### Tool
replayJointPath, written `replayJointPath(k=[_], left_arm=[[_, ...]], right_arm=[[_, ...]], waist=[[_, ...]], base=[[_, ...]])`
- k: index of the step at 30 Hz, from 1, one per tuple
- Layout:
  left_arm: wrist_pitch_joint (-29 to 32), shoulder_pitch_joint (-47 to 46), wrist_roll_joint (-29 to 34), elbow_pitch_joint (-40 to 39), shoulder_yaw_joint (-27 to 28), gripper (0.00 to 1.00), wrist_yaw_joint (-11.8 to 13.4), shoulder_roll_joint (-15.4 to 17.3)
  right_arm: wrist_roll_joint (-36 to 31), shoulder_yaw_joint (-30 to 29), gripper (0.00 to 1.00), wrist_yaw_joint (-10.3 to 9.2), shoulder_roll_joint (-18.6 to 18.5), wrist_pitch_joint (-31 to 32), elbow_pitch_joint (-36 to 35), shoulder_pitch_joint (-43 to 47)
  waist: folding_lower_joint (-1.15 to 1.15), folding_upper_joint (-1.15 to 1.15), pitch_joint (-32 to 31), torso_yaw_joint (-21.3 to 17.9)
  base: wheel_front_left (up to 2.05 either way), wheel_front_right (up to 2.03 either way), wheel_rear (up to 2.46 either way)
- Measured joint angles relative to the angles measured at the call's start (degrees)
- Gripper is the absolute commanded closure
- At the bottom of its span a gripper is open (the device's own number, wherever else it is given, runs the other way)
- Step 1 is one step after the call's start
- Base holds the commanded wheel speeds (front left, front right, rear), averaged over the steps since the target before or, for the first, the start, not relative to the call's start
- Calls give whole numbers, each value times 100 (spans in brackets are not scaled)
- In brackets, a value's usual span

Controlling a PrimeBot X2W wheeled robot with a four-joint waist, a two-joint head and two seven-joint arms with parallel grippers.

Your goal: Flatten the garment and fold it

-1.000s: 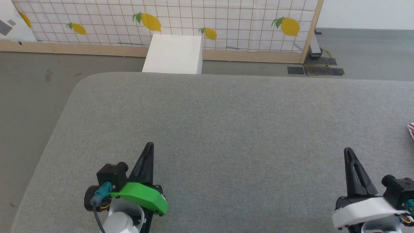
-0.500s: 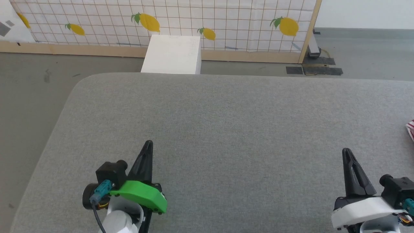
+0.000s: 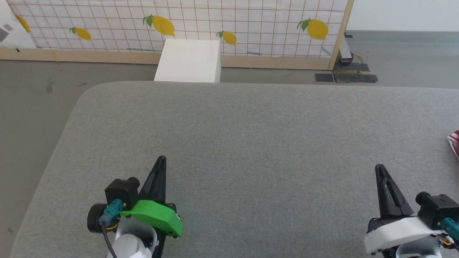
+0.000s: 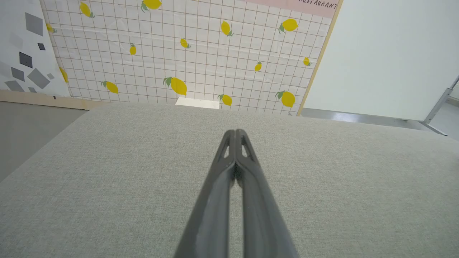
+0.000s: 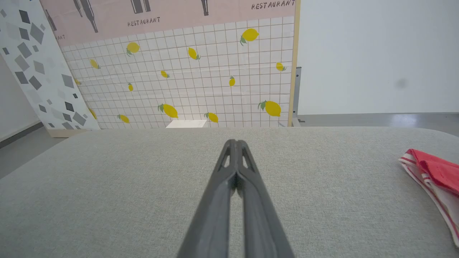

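Head view: left hand (image 3: 161, 158) and right hand (image 3: 379, 167) are clenched on nothing, near the desk's (image 3: 251, 136) front edge. The garment (image 3: 454, 140) lies at the right edge.
Left wrist view: fingertips (image 4: 229, 134) pressed together.
Right wrist view: the garment's (image 5: 435, 172) striped hem runs far-to-near, its corner pointing inward.

The table (image 3: 251, 143) is grey woven cloth. At the right edge the garment (image 5: 435, 170) is red with red-and-white striped trim. Along the top, the screen (image 3: 251, 21) is white with a thin brown grid and yellow, green-leaved lemons. The box (image 3: 188, 61) is white. The left gripper (image 3: 161, 159) is black with a green cover (image 3: 154, 216), and the right gripper (image 3: 379, 167) is black with a white cover (image 3: 394, 233).
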Motion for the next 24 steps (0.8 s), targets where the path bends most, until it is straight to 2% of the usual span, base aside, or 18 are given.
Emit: replayJointPath(k=[24], left_arm=[[275, 149, 254, -335, 148, 100, 104, 0]], right_arm=[[-187, 101, 100, 0, 1, 181, -5, -35]], waist=[[0, 0, -4, -76]], base=[[0, 0, 0]])
